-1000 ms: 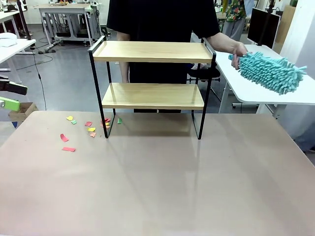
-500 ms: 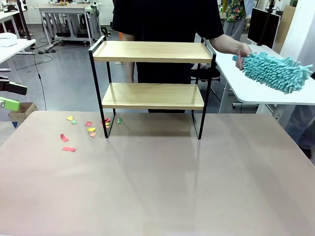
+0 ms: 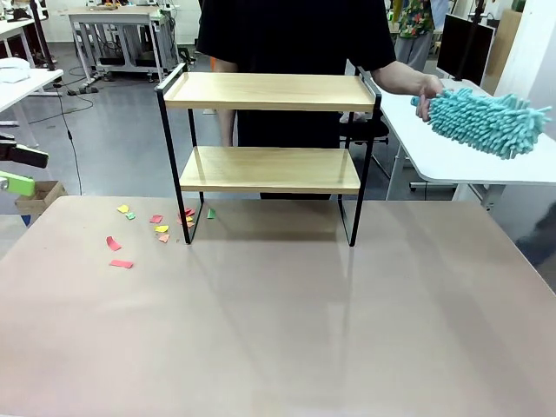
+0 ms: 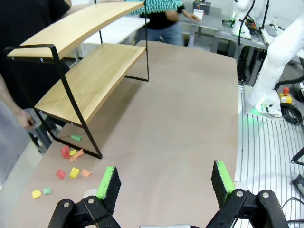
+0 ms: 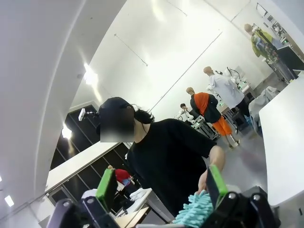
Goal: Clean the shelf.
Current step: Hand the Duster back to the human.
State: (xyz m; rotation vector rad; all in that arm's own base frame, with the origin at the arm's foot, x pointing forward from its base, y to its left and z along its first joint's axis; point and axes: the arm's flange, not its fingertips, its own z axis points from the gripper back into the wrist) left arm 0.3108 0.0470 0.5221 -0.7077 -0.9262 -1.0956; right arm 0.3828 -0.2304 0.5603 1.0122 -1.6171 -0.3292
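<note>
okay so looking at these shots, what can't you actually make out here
- Duster: front view, the handle is hidden inside the person's hand.
- Paper scraps: front view, too small to count.
- Shelf: left wrist view, far end cut off by the top edge.
- Duster in right wrist view: cut off by the bottom edge.

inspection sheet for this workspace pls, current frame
Surface: brown table, bare in front of the rack.
Job's things: shelf upright, both boards bare; teal duster in the person's hand over the side table.
Clutter: coloured paper scraps by the shelf's left leg.
Grippers: left gripper jaws open, empty; right gripper jaws open, empty.
Cables: black cable on floor.
Surroundings: workbenches behind.
</note>
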